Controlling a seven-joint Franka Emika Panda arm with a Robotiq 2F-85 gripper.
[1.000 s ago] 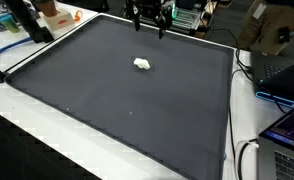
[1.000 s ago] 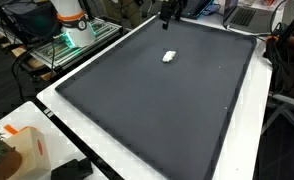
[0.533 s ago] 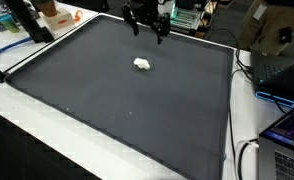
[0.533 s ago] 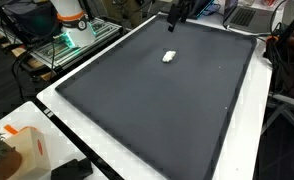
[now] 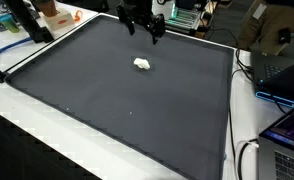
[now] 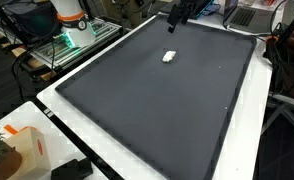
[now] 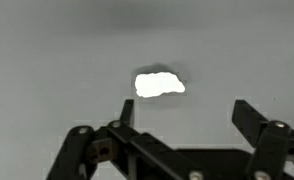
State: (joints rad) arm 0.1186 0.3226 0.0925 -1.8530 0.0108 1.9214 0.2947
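Note:
A small white crumpled lump lies on the dark mat, toward its far side; it also shows as a white lump and, in the wrist view, as a bright white lump. My gripper hangs in the air above the mat's far edge, behind the lump and apart from it. In the wrist view my gripper stands open, its two dark fingers wide apart with nothing between them, the lump just beyond the fingertips.
The mat covers a white table. An orange-and-white object sits at a near corner. Laptops and cables crowd one side; boxes and equipment stand behind the far edge. A robot base stands beside the table.
The gripper has shifted sideways along the far edge of the mat and tilted. The white lump has not moved. The jaws stay open.

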